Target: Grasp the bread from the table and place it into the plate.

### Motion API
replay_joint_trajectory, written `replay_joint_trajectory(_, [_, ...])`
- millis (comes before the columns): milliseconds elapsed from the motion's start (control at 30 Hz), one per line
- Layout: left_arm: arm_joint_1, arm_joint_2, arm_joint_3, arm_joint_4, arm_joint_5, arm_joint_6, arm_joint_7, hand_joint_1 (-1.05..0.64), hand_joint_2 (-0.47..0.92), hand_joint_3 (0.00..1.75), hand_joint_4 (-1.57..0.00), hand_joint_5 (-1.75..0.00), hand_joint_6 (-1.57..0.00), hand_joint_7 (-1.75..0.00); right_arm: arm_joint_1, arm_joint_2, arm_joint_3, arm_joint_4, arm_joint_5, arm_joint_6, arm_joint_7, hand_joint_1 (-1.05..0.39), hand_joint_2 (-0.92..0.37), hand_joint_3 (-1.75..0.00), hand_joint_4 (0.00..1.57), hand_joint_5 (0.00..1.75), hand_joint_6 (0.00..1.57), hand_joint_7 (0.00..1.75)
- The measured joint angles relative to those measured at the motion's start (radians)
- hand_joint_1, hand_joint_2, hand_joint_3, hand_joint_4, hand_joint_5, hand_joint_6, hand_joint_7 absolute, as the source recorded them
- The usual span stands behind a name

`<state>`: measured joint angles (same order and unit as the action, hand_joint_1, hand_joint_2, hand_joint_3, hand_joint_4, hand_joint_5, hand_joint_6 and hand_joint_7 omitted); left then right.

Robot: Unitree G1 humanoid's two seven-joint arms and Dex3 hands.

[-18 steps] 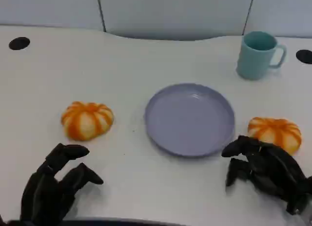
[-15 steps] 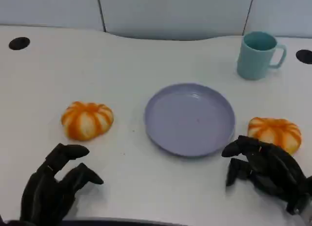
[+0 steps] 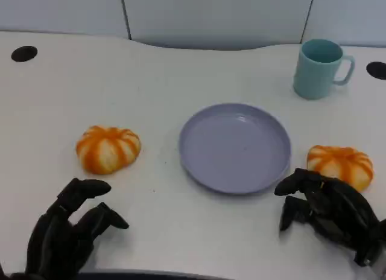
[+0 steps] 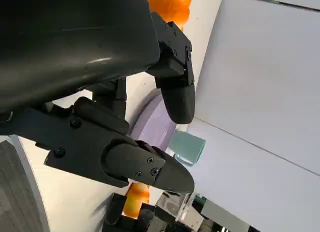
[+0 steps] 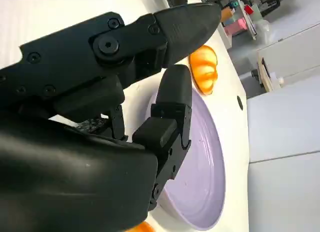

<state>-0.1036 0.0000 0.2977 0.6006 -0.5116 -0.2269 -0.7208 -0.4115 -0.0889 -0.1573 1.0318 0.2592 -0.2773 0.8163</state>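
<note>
Now right hand (image 3: 325, 210) empty, fingers apart, just beside bread (image 3: 339, 165); left hand (image 3: 69, 232) likewise.

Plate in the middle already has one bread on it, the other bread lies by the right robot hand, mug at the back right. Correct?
Not quite: the plate holds nothing. In the head view one bread lies on the table left of it, the other bread by the right robot hand, mug at the back right.

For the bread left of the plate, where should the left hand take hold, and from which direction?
Probably from above, fingers straddling the rounded sides of the left bread. It is a low, pumpkin-shaped dome lying flat on the table with no handle or edge. The left hand sits open on its near side, apart from it, so reaching forward then down suits.
</note>
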Motion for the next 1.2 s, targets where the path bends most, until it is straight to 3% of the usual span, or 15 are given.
replay_joint_trajectory(467, [0.000,-0.001,0.000,0.000,0.001,-0.005,0.000,-0.74,0.92,0.04,-0.46,-1.65,-0.33,-1.34,-0.011,-0.001,0.000,0.019,-0.002,-0.008,-0.001,-0.51,-0.92,-0.09,0.62,1.58,0.75,1.00])
replay_joint_trajectory(833, [-0.002,0.012,-0.053,-0.026,0.197,-0.266,0.105,-0.67,0.92,0.15,-0.35,-1.62,-0.35,-1.20,-0.010,0.000,-0.001,0.020,-0.004,-0.015,0.001,-0.52,-0.92,-0.10,0.62,1.59,0.75,1.00])
replay_joint_trajectory(1033, [-0.033,0.061,-0.081,-0.052,0.298,-0.346,0.179,-0.61,0.92,0.10,-0.22,-1.62,-0.34,-1.00,-0.009,0.000,-0.002,0.007,-0.004,0.011,-0.001,-0.53,-0.92,-0.10,0.62,1.57,0.76,1.01])
replay_joint_trajectory(1200, [-0.063,0.134,-0.113,-0.121,0.472,-0.382,0.311,-0.70,0.92,0.10,-0.10,-1.51,-0.34,-0.78,-0.007,0.001,0.000,0.005,-0.005,0.003,-0.002,-0.54,-0.92,-0.10,0.63,1.57,0.76,1.01])
